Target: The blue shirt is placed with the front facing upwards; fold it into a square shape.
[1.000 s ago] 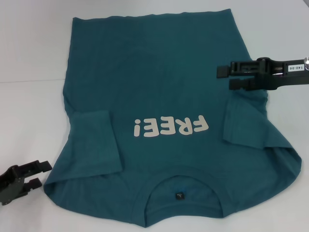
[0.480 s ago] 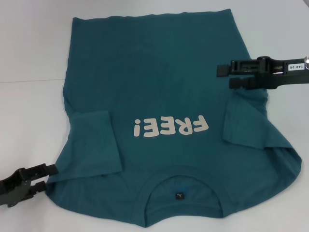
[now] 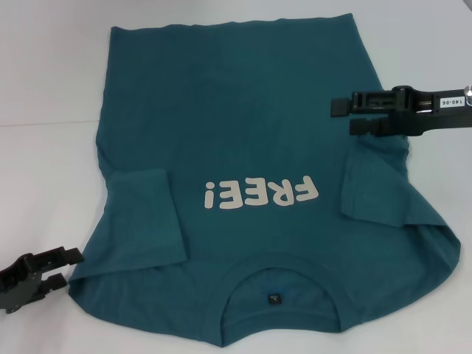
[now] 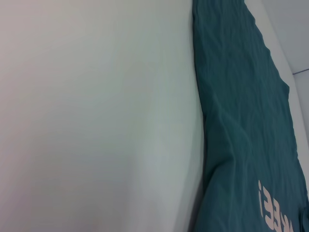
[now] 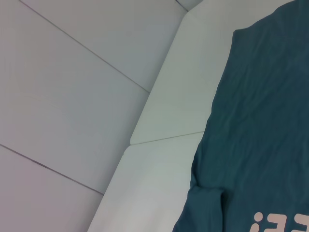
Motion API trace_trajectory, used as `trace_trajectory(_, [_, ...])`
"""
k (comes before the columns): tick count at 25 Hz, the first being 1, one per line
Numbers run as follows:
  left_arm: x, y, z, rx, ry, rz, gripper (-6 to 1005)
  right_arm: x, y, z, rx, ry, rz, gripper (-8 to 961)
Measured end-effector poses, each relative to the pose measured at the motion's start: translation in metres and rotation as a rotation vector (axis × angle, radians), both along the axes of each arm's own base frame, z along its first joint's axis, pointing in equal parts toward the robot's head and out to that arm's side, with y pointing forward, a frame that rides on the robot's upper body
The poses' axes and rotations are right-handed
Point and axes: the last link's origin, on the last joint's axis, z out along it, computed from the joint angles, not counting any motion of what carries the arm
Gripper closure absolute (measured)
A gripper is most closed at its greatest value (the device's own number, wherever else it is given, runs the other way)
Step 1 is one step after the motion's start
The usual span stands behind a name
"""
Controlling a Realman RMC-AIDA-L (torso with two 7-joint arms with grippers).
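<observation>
Clearly, from the head view, the blue shirt [image 3: 243,147] lies flat, front up, on the white table [image 3: 44,88], collar nearest the robot and hem far off. Cream lettering [image 3: 262,194] reading "FREE!" appears upside down across the chest, and a small dark tag [image 3: 273,299] sits inside the collar, its print too small to read. Both sleeves are folded inward over the body. The left gripper [image 3: 60,267] sits low at the near left shoulder corner, fingers well apart, tips just beside the cloth edge. The right gripper [image 3: 346,116] hovers over the shirt's right side, fingers fully apart and holding nothing; a white label [image 3: 447,102] on it reads "140-06".

From the left wrist view, bare tabletop fills most of the picture, with the shirt's edge and part of the lettering alongside.

From the right wrist view, the shirt's far corner, a folded sleeve, table seams and a few cream letters show.
</observation>
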Motion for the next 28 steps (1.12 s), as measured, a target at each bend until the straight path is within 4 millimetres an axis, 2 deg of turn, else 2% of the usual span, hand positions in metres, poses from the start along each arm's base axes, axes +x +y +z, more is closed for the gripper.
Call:
trace_trajectory(9, [0.001, 0.001, -0.004, -0.015, 0.01, -0.002, 310, 0.0, 0.0, 0.0, 0.001, 0.001, 0.001, 23])
trace_trajectory(18, [0.01, -0.002, -0.011, -0.063, -0.019, -0.036, 311, 0.0, 0.0, 0.001, 0.003, 0.003, -0.001, 23])
trace_trajectory(28, [0.016, 0.006, -0.015, -0.073, -0.019, -0.046, 311, 0.0, 0.0, 0.001, 0.004, 0.004, 0.0, 22])
